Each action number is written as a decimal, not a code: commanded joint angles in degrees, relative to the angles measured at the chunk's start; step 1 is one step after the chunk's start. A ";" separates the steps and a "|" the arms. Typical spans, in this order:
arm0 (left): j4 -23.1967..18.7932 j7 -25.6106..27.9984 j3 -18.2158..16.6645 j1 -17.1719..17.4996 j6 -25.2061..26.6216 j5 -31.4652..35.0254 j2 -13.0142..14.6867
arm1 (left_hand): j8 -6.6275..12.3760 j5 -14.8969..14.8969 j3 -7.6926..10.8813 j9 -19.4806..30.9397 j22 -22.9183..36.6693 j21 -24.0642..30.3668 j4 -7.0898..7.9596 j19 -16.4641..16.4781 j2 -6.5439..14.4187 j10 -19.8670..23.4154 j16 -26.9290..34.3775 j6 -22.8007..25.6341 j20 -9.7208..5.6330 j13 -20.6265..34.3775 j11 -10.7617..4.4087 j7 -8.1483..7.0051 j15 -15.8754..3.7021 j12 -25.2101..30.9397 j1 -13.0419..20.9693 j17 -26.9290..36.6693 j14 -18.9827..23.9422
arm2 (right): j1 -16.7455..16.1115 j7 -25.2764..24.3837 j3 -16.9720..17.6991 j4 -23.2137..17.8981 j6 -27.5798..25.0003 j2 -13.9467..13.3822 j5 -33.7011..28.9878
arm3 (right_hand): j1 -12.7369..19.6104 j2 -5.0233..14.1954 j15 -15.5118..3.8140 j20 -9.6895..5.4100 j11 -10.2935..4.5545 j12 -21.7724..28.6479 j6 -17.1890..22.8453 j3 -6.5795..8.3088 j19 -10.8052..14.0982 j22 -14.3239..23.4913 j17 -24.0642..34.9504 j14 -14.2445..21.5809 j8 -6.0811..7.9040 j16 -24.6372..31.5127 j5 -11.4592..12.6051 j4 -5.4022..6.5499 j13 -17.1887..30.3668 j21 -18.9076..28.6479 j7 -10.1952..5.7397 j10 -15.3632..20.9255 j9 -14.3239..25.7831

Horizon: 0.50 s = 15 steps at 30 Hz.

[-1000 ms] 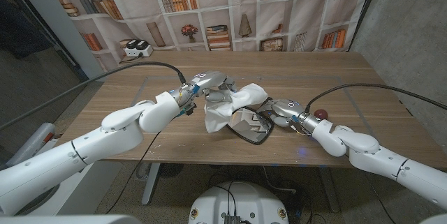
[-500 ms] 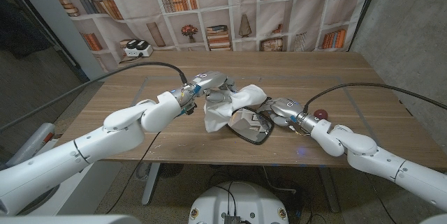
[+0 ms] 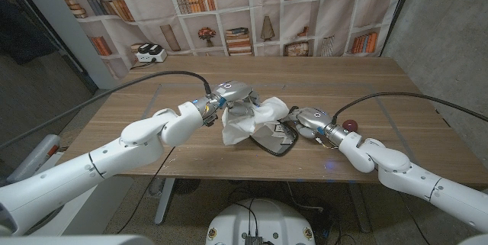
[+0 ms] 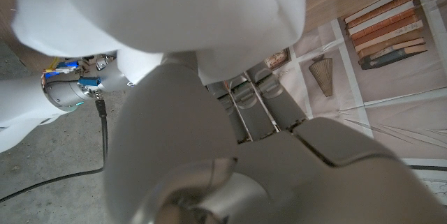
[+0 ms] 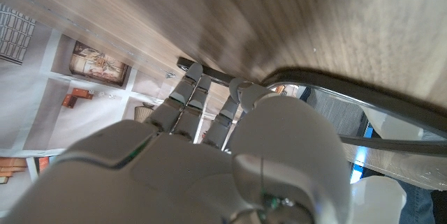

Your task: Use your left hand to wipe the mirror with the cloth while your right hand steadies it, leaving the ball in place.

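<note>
A black-framed mirror is held up above the wooden table near its front middle. A crumpled white cloth covers the mirror's left part, and my left hand grips the cloth from above. In the left wrist view the cloth bunches over my left hand's fingers. My right hand holds the mirror's right rim; its fingers reach to the dark frame. A dark red ball sits on the table just right of my right wrist.
A white box stands at the table's back left corner. Black cables run along both arms. A bookshelf backdrop hangs behind the table's far edge.
My left hand has slid a little to the right with the cloth, which now covers more of the mirror. My right hand has stayed at the mirror's rim, and the ball has not moved.
</note>
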 commanded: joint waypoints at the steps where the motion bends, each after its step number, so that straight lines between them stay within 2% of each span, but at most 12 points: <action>1: 4.73 -1.15 4.89 -3.95 -2.14 5.07 -3.53 | -0.05 0.31 2.07 -0.76 1.28 1.34 2.48 1.01 0.69 2.91 0.19 0.92 -2.03 0.12 -2.68 0.01 -1.13 -0.41 0.06 0.18 1.55 | -0.60 -0.27 -0.25 -0.60 -0.41 -0.06 1.24 | -0.66 0.09 -9.66 -9.42 0.28 0.19 3.63 0.54 0.66 0.15 0.11 0.53 0.35 0.04 -0.21 -0.16 0.31 0.30 0.51 2.51 0.40; 4: 6.70 -1.30 5.91 -5.07 -2.87 5.18 -4.96 | -0.23 0.35 2.08 -1.27 2.20 2.27 2.49 1.32 0.70 3.00 0.48 0.95 -2.90 0.11 -2.64 0.09 -1.23 -0.52 0.12 0.32 2.12 | -0.69 0.32 -0.25 -1.19 -0.61 -0.30 1.21 | -0.73 0.07 -9.62 -9.41 0.23 0.13 3.68 0.65 0.66 0.15 0.10 0.60 0.27 0.00 -0.21 -0.23 0.31 0.36 0.52 2.69 0.40; 10: 10.48 -1.70 8.43 -7.41 -3.07 7.45 -8.28 | -0.20 0.39 2.04 -1.70 3.47 3.28 2.55 0.76 0.66 3.18 0.50 1.25 -3.04 0.12 -2.92 -0.24 -1.20 -0.64 0.09 0.59 1.85 | -1.16 0.24 0.03 -2.06 -0.74 -0.83 1.11 | -0.88 0.07 -9.73 -9.40 0.19 -0.04 3.72 0.88 0.87 0.14 0.12 0.74 0.12 -0.06 -0.21 -0.32 0.31 0.56 0.53 2.90 0.40; 12: 11.95 -1.82 9.26 -8.14 -3.13 7.75 -9.67 | -0.01 0.44 2.01 -1.90 5.95 6.11 2.86 1.83 0.99 3.31 1.22 1.35 -4.89 0.10 -3.05 -0.38 -1.04 -0.84 -0.17 1.59 2.80 | -1.35 0.01 0.15 -2.23 -0.89 -0.94 1.00 | -0.92 0.07 -9.77 -9.39 0.21 -0.08 3.74 0.94 0.90 0.14 0.13 0.79 0.08 -0.06 -0.21 -0.34 0.31 0.61 0.52 2.95 0.40; 15: 15.28 -1.74 11.44 -9.97 -4.30 9.12 -12.45 | 0.14 0.45 1.88 -2.45 10.37 10.27 2.86 1.57 0.93 3.63 2.73 1.50 -5.80 0.05 -3.04 -0.47 -0.88 -1.20 -0.12 4.01 4.21 | -1.76 -0.35 0.41 -2.56 -1.06 -1.09 1.17 | -0.97 0.05 -9.76 -9.40 0.22 -0.17 3.74 1.02 0.95 0.14 0.14 0.99 0.00 -0.03 -0.22 -0.42 0.30 0.69 0.53 3.01 0.40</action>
